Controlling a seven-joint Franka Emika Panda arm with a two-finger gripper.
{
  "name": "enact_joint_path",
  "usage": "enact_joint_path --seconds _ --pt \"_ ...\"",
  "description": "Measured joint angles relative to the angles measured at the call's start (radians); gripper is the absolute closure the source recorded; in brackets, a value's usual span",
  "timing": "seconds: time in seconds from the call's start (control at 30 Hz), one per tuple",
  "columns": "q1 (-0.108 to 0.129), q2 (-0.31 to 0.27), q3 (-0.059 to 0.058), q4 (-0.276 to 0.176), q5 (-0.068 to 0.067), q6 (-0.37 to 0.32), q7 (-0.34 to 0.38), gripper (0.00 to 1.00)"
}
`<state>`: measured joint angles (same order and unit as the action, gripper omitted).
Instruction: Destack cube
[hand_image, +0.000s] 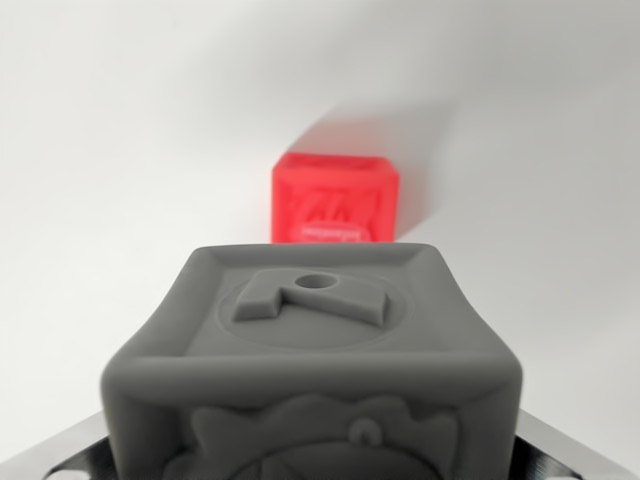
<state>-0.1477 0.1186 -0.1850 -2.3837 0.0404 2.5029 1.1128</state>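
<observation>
Only the gripper body shows, as dark metal corners at the wrist view's bottom edge, left and right. Fingertips hidden; jaw state cannot be determined.

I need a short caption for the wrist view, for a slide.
Wrist view: a grey cube fills the foreground, a red cube sits apart behind it on the white surface.

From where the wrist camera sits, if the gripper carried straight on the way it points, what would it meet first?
Probably the red cube, which sits beyond the grey cube filling the foreground between the gripper's fingers. The white surface around it looks otherwise free. Depth is hard to judge, so this is a guess.
</observation>
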Motion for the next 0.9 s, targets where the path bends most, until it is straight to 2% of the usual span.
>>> enact_joint_path --seconds 0.2,0.33,0.9 --pt "0.000 -0.041 -0.001 0.008 -0.012 -0.045 0.008 1.00" --pt "0.003 -0.046 0.001 0.005 -0.013 -0.048 0.016 1.00" --pt "0.043 -0.043 0.021 -0.028 -0.015 -0.021 0.060 1.00"
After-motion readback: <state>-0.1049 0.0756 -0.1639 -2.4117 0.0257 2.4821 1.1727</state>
